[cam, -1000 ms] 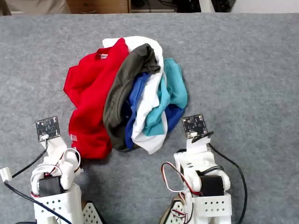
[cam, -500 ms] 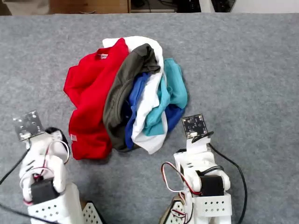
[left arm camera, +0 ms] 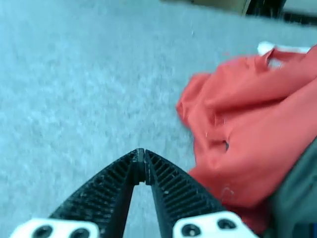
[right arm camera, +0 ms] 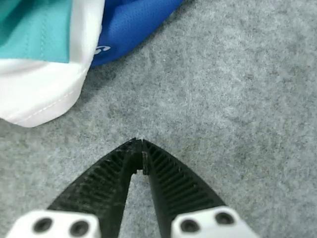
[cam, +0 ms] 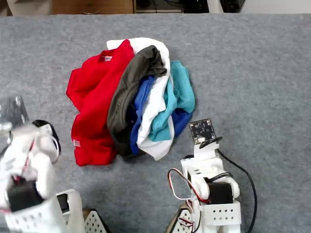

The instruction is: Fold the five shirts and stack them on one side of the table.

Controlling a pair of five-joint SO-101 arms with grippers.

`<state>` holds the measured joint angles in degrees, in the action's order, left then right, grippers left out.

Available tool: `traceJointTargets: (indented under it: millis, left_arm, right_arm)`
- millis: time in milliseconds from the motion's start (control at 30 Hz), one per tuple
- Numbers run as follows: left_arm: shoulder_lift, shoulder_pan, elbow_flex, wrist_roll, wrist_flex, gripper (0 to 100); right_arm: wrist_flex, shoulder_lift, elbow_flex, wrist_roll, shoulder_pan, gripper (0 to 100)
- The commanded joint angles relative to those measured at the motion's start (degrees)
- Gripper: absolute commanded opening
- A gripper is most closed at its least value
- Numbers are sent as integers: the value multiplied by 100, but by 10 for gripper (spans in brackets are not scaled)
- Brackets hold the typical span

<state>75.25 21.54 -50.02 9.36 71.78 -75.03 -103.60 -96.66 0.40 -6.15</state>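
While both of my grippers hold nothing, the five shirts lie unfolded in one loose heap on the grey table point(cam: 252, 73), a little left of centre in the upper half of the high view. On the heap's left is the red shirt point(cam: 92, 97), spread widest. The dark olive shirt point(cam: 129, 92) drapes over its right edge, and then come the blue shirt point(cam: 141, 97), the white shirt point(cam: 155, 102) and the teal shirt point(cam: 180, 87) on the far right, all overlapping. My left arm point(cam: 24, 165) sits at the lower left of that frame, beside the red shirt's lower corner. My left gripper point(left arm camera: 139, 154) has its fingers closed tip to tip above bare table, with red cloth near but not touching. My right arm point(cam: 209, 174) stands at the lower centre right, below the heap. My right gripper point(right arm camera: 138, 144) is likewise pinched together on nothing, over bare table near the white and blue hems.
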Motion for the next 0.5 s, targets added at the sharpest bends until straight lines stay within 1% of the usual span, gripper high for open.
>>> traceJointTargets:
  millis: [0,67,167,233,333,367,467]
  left_arm:
    - [-1191,35,949,-26,545,21]
    - [-1552,35,1134,-26,721,21]
    - [-1886,26,1222,-18,774,27]
    - [-2062,9,1275,-18,774,77]
    - [-2422,-264,1424,-53,774,180]
    - [-2589,-413,1512,-70,747,196]
    - [-3275,-897,1916,-352,721,198]
  right_arm:
    - [-18,-488,-13,-35,-48,2]
    - [-18,-488,-13,-35,-48,2]
    - [-18,-488,-13,-26,-101,2]
    - [-18,-488,-13,-26,-189,2]
    - [-18,-488,-13,-18,-251,2]
    - [-18,-488,-13,-18,-233,2]
    - [97,-488,-13,-18,-268,2]
